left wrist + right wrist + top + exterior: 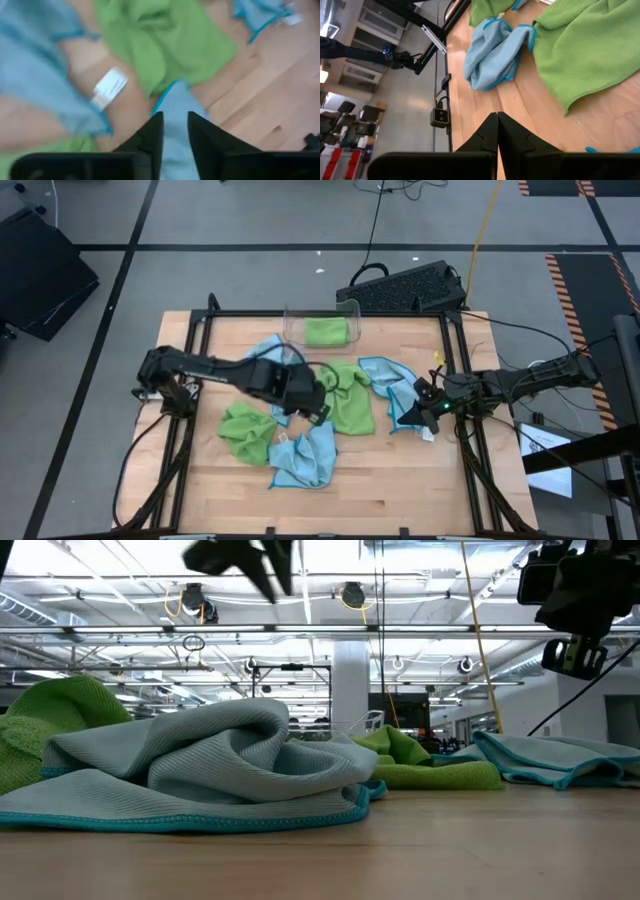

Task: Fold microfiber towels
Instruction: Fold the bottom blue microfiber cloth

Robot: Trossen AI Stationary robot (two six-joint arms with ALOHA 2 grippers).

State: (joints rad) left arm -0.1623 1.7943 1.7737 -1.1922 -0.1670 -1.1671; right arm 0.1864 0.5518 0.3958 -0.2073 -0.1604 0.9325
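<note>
Nearest the front edge of the table [400, 490] lies a crumpled blue towel [305, 458], touching a bunched green towel [248, 432] on its left. Just behind them the left gripper [318, 408] hangs over the middle of the heap; its wrist view shows the fingers [152, 137] parted by a narrow gap with blue cloth below, and nothing is seen held between them. Beside it a larger green towel [350, 398] lies partly spread, with another blue towel [268, 352] behind the left arm. To the right, a third blue towel [395, 385] lies rumpled near the right gripper [428, 408], which waits at the table's right edge with its fingers pressed together and empty. At the far edge stands a clear bin [322, 328] with a green towel [328, 331] inside. Judgement: one towel appears put away; five remain loose and unfolded. The step in hand looks like picking a towel from the heap. The next move calls for pinching one corner only, lifting it clear of its neighbours, then laying it flat on bare wood before folding.
</note>
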